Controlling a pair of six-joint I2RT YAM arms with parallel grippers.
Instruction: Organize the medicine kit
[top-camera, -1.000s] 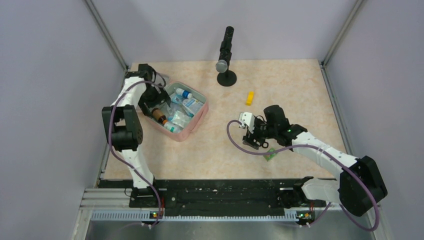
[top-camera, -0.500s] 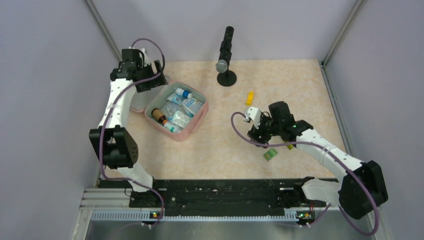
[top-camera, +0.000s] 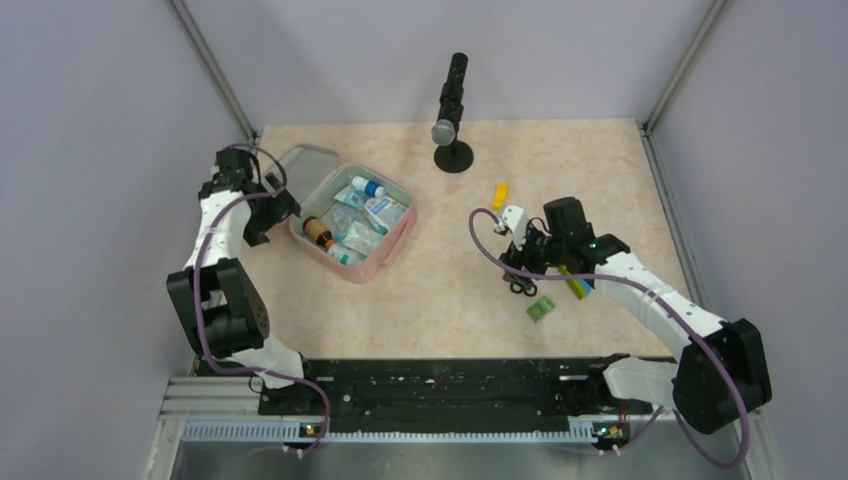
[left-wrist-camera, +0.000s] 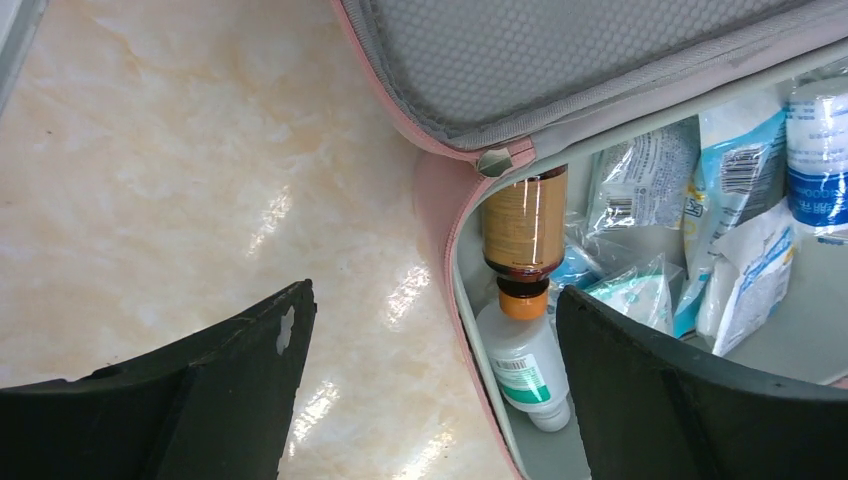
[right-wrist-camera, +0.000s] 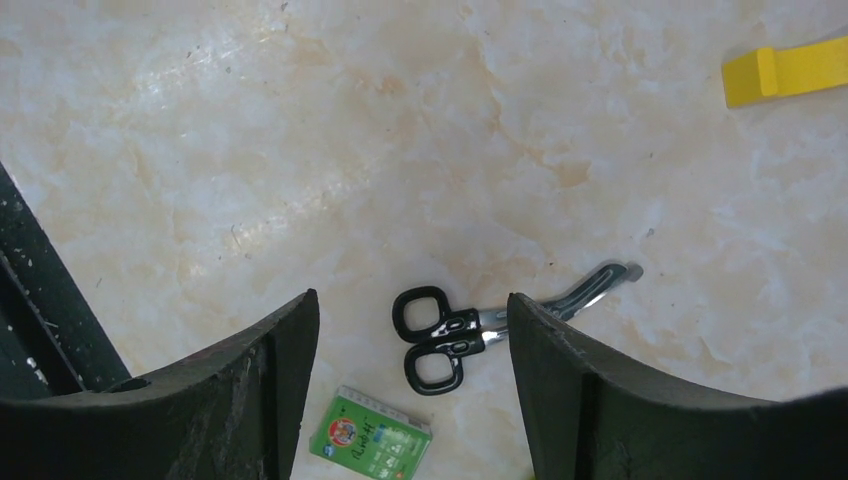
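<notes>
The medicine kit (top-camera: 385, 250), a pink zip case, lies open at the left of the table with its grey-lined lid (top-camera: 305, 162) laid back. Inside are a brown bottle (left-wrist-camera: 524, 225), a white bottle (left-wrist-camera: 525, 365) and several packets. My left gripper (top-camera: 275, 215) hangs open just left of the case, straddling its near-left rim (left-wrist-camera: 440, 215), holding nothing. My right gripper (top-camera: 517, 265) is open above black-handled scissors (right-wrist-camera: 450, 335), which lie flat on the table between its fingers, untouched.
A green packet (right-wrist-camera: 370, 435) lies by the scissors. A yellow piece (top-camera: 499, 195) sits farther back. A black stand with a grey head (top-camera: 453, 150) is at the back centre. Grey walls close in both sides.
My left arm pulled out of the case, swung back past the lid and now hangs at the case's left. The lid now lies open. My right gripper drifted right and hangs over the scissors.
</notes>
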